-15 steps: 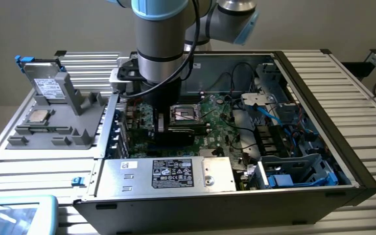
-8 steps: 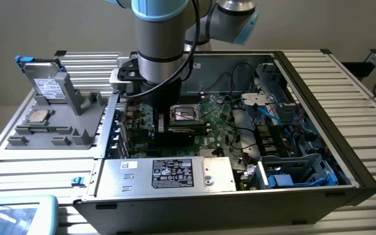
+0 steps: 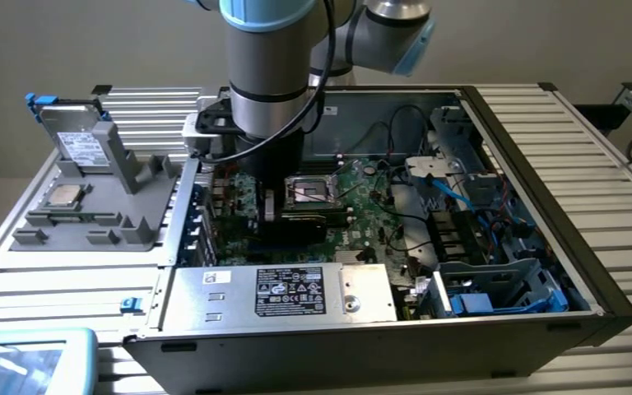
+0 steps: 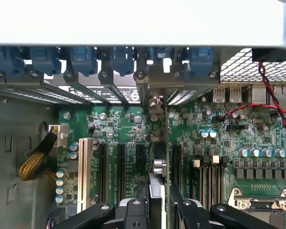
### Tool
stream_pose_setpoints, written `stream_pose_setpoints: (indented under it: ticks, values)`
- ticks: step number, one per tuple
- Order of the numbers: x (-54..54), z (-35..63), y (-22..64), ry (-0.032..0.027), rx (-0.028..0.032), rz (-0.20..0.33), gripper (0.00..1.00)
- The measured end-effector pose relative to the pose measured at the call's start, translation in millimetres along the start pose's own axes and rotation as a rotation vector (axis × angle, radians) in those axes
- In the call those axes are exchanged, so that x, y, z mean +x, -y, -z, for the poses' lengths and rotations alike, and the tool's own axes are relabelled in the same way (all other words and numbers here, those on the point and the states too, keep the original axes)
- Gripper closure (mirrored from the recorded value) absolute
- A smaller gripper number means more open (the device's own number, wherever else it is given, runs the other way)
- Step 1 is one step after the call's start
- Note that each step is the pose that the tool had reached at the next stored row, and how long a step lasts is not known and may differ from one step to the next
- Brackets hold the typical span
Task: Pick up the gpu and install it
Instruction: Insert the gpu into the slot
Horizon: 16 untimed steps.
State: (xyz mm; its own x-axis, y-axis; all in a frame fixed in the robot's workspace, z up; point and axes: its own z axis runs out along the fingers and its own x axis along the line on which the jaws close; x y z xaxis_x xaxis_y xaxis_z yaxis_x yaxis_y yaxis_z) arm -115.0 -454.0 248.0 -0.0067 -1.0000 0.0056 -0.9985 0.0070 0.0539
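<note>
The gpu (image 4: 158,164) is held upright, clenched in the tool (image 4: 159,206), over the motherboard (image 4: 119,126) slots, at the case's bracket edge.

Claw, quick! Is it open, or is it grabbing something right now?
Claw: closed, holding the gpu on its edge over the motherboard.
</note>
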Motion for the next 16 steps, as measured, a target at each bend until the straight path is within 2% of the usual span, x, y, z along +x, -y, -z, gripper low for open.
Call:
stream_pose_setpoints:
  ticks: [16]
  values:
    - [-0.1, -0.4, 0.0, 0.0008, 0.0008, 0.0, 0.73]
